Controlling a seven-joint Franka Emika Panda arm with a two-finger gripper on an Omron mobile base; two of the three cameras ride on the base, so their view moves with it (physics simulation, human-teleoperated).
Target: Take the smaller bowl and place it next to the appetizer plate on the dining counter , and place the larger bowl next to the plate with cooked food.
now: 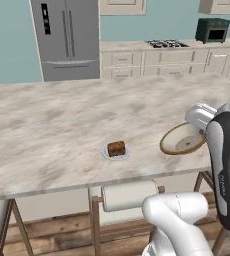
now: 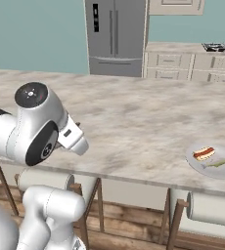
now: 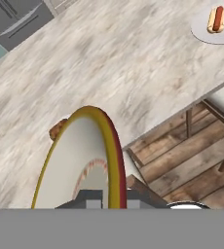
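The smaller bowl (image 1: 182, 139), tan-gold at the rim and pale inside, hangs tilted over the near edge of the dining counter (image 1: 47, 125). My gripper (image 3: 107, 199) is shut on its rim, and the bowl (image 3: 80, 160) stands on edge right in front of the hand camera. The appetizer plate (image 1: 116, 150) with its brown block lies on the counter to the left of the bowl; the block (image 3: 58, 129) peeks out behind the rim. Further right along the near edge lies the plate with cooked food (image 2: 214, 158) (image 3: 216, 22). The larger bowl is out of view.
Stools with pale cylinder backs (image 1: 129, 195) (image 2: 212, 207) stand under the counter's near edge, above a wooden floor. A steel fridge (image 1: 67, 37), cabinets with a stovetop (image 1: 167, 44) and a toaster oven (image 1: 212, 30) line the far wall.
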